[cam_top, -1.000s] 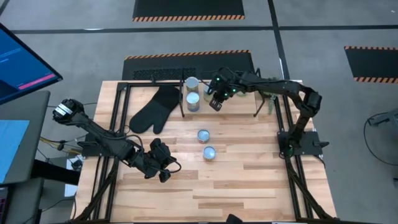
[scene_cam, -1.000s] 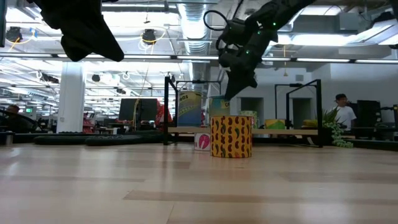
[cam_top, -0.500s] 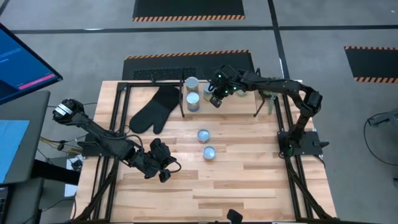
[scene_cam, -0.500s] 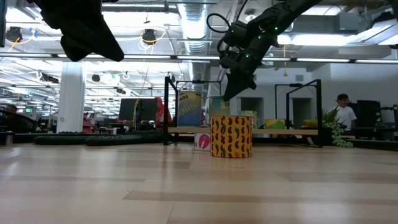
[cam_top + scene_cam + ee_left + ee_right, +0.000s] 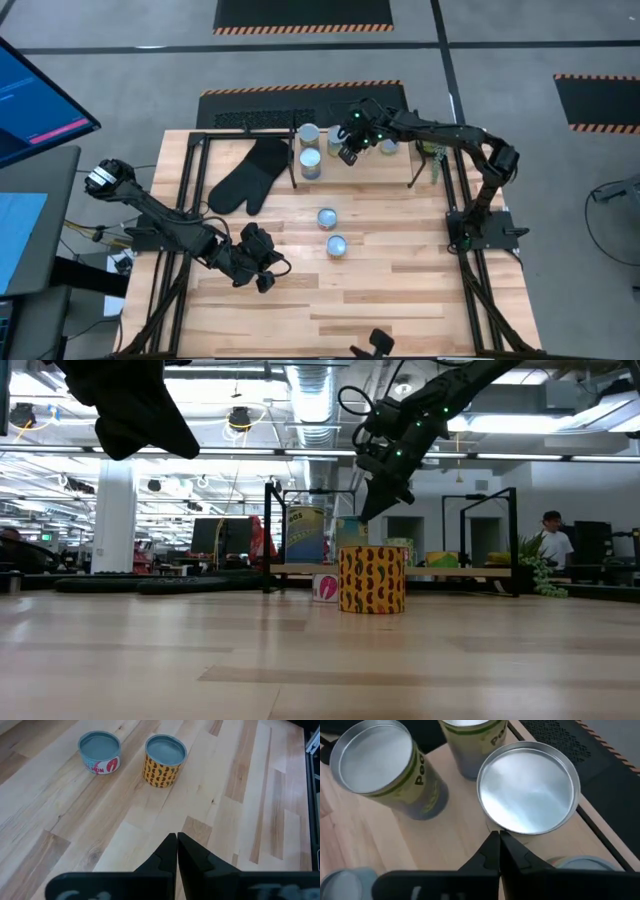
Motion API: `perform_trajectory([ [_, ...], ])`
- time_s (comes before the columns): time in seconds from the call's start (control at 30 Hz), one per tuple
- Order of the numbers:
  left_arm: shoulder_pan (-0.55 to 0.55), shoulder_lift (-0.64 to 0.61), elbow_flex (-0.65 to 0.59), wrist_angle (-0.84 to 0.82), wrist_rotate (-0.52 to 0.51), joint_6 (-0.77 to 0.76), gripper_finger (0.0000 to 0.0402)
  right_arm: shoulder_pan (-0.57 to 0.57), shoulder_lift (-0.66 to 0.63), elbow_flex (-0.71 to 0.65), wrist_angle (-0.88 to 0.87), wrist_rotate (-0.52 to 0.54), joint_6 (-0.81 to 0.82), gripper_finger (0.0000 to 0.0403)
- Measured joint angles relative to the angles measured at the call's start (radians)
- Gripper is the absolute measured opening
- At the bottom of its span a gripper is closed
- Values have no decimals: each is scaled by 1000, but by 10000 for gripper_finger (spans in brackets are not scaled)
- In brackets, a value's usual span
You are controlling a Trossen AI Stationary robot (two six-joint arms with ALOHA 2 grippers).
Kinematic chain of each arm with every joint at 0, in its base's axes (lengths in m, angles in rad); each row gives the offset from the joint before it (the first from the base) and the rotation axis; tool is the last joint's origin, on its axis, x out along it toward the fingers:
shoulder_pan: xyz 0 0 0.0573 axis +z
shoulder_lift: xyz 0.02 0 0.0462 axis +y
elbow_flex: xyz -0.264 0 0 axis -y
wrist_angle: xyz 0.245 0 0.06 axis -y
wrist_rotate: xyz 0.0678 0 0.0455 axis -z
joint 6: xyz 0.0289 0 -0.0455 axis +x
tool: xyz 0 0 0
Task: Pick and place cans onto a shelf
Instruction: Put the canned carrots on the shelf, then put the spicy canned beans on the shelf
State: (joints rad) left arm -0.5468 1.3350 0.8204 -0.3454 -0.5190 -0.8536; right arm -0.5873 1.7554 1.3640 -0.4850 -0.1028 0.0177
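Observation:
The shelf (image 5: 385, 170) stands at the table's far side and carries several cans. Two have green labels (image 5: 377, 765) (image 5: 470, 732), and one has a wide silvery top (image 5: 529, 787). Two more cans stand on their bases on the table's middle: a red-labelled one (image 5: 100, 752) and a yellow pepper-patterned one (image 5: 165, 760) (image 5: 372, 578). My right gripper (image 5: 348, 152) is shut and empty over the shelf, with its tips (image 5: 497, 842) at the silvery-topped can's rim. My left gripper (image 5: 262, 262) is shut and empty above the table's near left part (image 5: 176, 840). My right gripper's shut fingertips (image 5: 492, 840) point slanting down at the rim of the silvery-topped can (image 5: 495, 827), which stands upright on the shelf. I cannot tell whether they touch it.
A black oven mitt (image 5: 245, 178) lies on the table left of the shelf. A small green plant (image 5: 432, 158) stands at the shelf's right end. Bare planks (image 5: 400, 280) stretch across the near right. A person (image 5: 550, 540) stands far off in the room.
My right gripper has moved a little toward the table's far edge over the shelf. The silvery-topped can has also moved a little toward the far edge; the other cans have stayed in place.

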Motion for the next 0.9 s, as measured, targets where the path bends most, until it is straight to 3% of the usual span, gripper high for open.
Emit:
perform_trajectory([
  [0.13, 0, 0, 0, 0, 0, 0, 0, 13, 0, 0, 0, -6, 31, 22],
  [0.43, 0, 0, 0, 0, -3, 5, 0, 149, -113, 2, -142, -186, 151, 19],
  [0.6, 0, 0, 0, 0, -10, 9, 0, 278, -129, 2, -226, -145, 170, 27],
  [0.9, 0, 0, 0, 0, -11, 19, 0, 515, -24, 2, -253, -41, 292, 36],
])
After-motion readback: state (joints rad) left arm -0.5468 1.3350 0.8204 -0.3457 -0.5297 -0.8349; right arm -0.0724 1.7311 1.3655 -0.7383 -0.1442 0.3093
